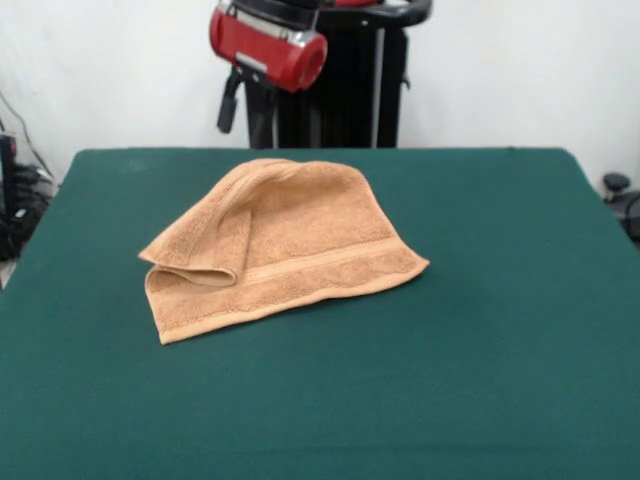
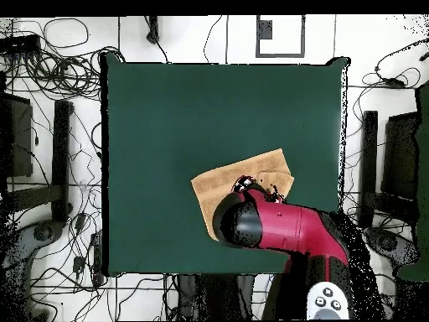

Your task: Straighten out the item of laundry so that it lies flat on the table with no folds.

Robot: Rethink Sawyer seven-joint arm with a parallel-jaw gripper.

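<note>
A light orange-tan terry hand towel lies crumpled on the large rectangular bench with its dark green felt-like top, seen from the front camera a little left of centre and toward the far half of the cloth surface. At the towel's left side one corner is folded over onto the rest, forming a rounded loop of fabric; to the right of that fold a flat woven band runs across the towel toward its pointed right corner, which rests flat on the bench. The middle of the towel humps up slightly toward the far edge (it is plainly not lying flat).

Above and behind, the red and black robot arm hangs in front of its black pedestal, clear of the towel in the front view.

From the overhead camera, the towel sits right of the bench's centre and toward the robot's side, with the arm's red housing covering its lower part. The tool can be partly made out in both views, and its fingers are apart.
</note>
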